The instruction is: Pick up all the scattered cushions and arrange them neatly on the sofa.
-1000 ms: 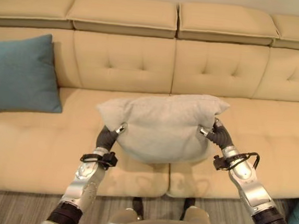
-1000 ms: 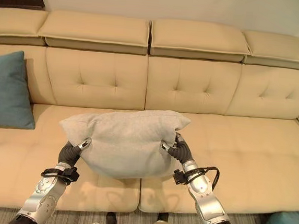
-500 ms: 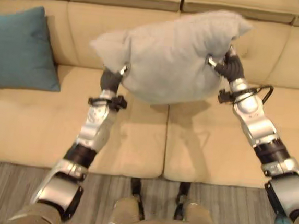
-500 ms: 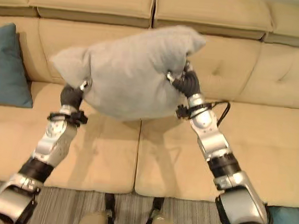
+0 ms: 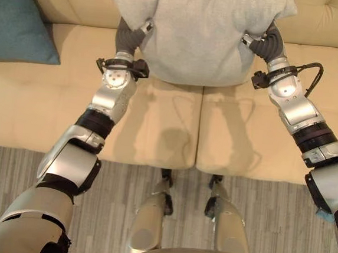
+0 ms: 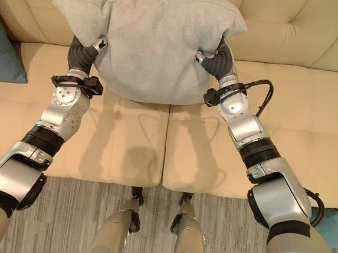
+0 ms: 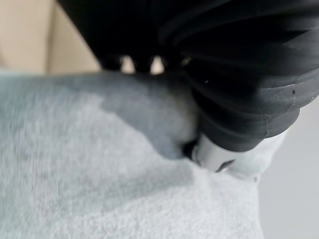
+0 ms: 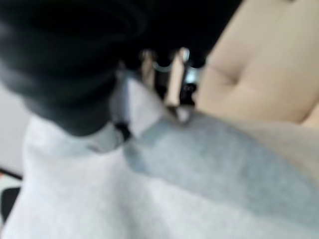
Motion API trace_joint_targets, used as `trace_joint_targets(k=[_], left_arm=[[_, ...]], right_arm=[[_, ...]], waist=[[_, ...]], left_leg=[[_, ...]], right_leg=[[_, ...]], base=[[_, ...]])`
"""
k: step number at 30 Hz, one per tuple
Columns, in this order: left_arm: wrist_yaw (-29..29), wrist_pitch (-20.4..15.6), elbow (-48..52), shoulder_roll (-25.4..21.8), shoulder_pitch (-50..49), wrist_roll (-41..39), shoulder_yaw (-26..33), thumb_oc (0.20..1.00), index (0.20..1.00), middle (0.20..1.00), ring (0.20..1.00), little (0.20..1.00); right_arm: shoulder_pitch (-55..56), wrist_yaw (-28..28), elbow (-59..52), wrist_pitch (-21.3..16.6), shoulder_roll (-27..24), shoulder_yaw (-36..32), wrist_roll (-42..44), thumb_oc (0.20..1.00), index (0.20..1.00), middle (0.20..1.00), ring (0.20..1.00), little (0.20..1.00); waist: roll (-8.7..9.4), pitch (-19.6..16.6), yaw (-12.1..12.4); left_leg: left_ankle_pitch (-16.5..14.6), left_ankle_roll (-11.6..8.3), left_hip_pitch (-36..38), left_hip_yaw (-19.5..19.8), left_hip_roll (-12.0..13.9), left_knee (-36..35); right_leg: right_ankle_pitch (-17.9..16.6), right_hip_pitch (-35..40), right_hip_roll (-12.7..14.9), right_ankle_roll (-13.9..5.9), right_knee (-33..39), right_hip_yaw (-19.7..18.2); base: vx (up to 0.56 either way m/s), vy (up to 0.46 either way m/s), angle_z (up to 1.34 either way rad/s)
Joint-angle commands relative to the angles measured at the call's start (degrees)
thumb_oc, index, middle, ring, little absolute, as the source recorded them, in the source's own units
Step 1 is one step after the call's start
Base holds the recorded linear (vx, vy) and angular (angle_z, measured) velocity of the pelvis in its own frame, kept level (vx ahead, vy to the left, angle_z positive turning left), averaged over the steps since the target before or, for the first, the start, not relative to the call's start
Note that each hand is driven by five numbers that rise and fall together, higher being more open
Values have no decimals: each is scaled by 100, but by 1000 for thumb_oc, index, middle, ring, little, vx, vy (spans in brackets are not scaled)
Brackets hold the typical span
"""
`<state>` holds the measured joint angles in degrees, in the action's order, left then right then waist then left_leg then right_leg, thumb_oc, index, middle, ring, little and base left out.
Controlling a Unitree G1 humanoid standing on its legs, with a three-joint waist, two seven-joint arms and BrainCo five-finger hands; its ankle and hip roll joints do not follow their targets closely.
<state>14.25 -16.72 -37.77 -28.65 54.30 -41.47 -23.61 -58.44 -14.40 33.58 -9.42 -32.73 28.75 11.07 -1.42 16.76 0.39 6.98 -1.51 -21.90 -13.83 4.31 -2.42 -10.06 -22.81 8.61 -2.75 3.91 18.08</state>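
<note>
Cushion [image 5: 195,31] now sits farther out than a second ago, pinched between left robot hand [image 5: 131,35] and right robot hand [image 5: 267,43], nearing the sofa [image 5: 157,131] backrest. Right eye view agrees. Wrist views, though blurry, suggest fingers clamped into grey fabric.

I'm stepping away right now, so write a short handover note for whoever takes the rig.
Left hand and right hand each grip a side of the grey cushion, held up in front of the sofa backrest, above the seat.
Teal cushion already leans at the sofa's left end.
Left: set the grey cushion against the backrest and release. Another teal object lies on the floor at right; check it.
</note>
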Motion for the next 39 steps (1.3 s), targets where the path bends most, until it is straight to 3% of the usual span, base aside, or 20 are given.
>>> trace_joint_targets(k=[1,7,8,9,10,12,16,17,18,19,24,31,34,39], left_arm=[[-401,-667,470,553,1304,370,-683,200,200,200,200,200],[-359,-663,37,625,1267,308,-619,200,200,200,200,200],[-324,-659,-98,630,1320,296,-614,200,200,200,200,200],[-229,-658,-453,673,1526,186,-558,1000,1000,1000,1000,1000],[-196,-625,-673,652,1648,146,-543,1000,1000,1000,1000,1000],[-69,-512,-1054,528,1972,303,-617,1000,1000,1000,1000,1000],[29,-364,-1574,378,2381,231,-638,1000,1000,1000,1000,1000],[42,-374,-1632,341,2471,193,-631,1000,1000,1000,1000,1000],[41,-372,-1635,339,2471,191,-632,1000,1000,1000,1000,1000],[66,-356,-1792,238,2636,89,-646,1000,1000,1000,1000,1000],[42,-282,-2003,53,2830,40,-675,1000,1000,1000,1000,1000],[-268,-203,-1810,-628,2416,1,-584,1000,1000,1000,1000,1000],[-587,-206,-1429,-1047,1899,-44,-464,1000,1000,1000,1000,1000],[-628,-233,-1091,-1209,1457,-71,-299,1000,1000,1000,1000,1000]], right_arm=[[-1182,162,-403,-743,564,599,-112,200,200,200,200,200],[-1397,254,-34,-714,499,780,-115,200,200,200,200,200],[-1478,233,66,-701,526,819,-139,200,200,200,200,200],[-1704,206,352,-677,639,920,-115,332,332,332,332,332],[-1857,220,537,-625,641,1022,-142,517,517,517,517,517],[-2131,96,909,-490,759,1127,-203,1000,1000,1000,1000,1000],[-2591,-298,1780,-156,1106,1234,-471,1000,1000,1000,1000,1000],[-2702,-420,1958,-109,1186,1235,-557,1000,1000,1000,1000,1000],[-2703,-418,1962,-108,1190,1235,-556,1000,1000,1000,1000,1000],[-2854,-743,2210,11,1356,1153,-694,1000,1000,1000,1000,1000],[-3037,-1235,2484,157,1505,951,-824,1000,1000,1000,1000,1000],[-2862,-1096,2294,150,966,809,-438,1000,1000,1000,1000,1000],[-2452,-754,1883,103,465,868,-479,1000,1000,1000,1000,1000],[-2188,-585,1382,119,220,813,-586,1000,1000,1000,1000,1000]], waist=[[-8,-244,56],[-52,-192,87],[-58,-233,93],[-34,-195,83],[-26,-196,71],[-24,-174,63],[-45,-152,88],[-32,-88,72],[-42,-127,78],[-55,-113,83],[-80,-108,77],[-33,-132,71],[23,-143,53],[47,-141,40]], left_leg=[[54,-348,-258,281,-3,140],[127,-385,-503,260,6,109],[2,-437,-457,319,11,77],[135,-403,-601,260,11,117],[142,-411,-624,260,14,119],[155,-421,-639,263,24,115],[13,-467,-510,347,21,97],[132,-418,-569,288,8,144],[13,-466,-500,350,15,108],[-5,-474,-459,352,4,136],[85,-427,-267,299,-32,106],[7,-416,281,274,-63,15],[-42,-418,526,221,-58,-6],[-57,-420,656,162,-42,0]], right_leg=[[462,-489,242,-583,-976,-303],[389,-780,258,-596,-966,-329],[505,-766,240,-661,-969,-399],[345,-891,265,-609,-950,-365],[339,-915,262,-608,-950,-371],[327,-927,270,-609,-946,-368],[442,-817,253,-659,-951,-436],[304,-854,276,-592,-944,-386],[426,-804,254,-655,-944,-444],[438,-746,258,-645,-947,-445],[360,-549,292,-576,-943,-366],[417,-40,277,-574,-917,-325],[449,175,245,-573,-898,-339],[433,298,208,-567,-824,-346]], base=[[0,0,0],[14,-1,-1],[-4,-17,-5],[-2,-18,-4],[-96,-7,0],[35,1,4],[17,6,0],[0,0,0],[0,0,0],[0,0,0],[1,29,0],[24,22,9],[-2,6,1],[-33,-2,-4]])
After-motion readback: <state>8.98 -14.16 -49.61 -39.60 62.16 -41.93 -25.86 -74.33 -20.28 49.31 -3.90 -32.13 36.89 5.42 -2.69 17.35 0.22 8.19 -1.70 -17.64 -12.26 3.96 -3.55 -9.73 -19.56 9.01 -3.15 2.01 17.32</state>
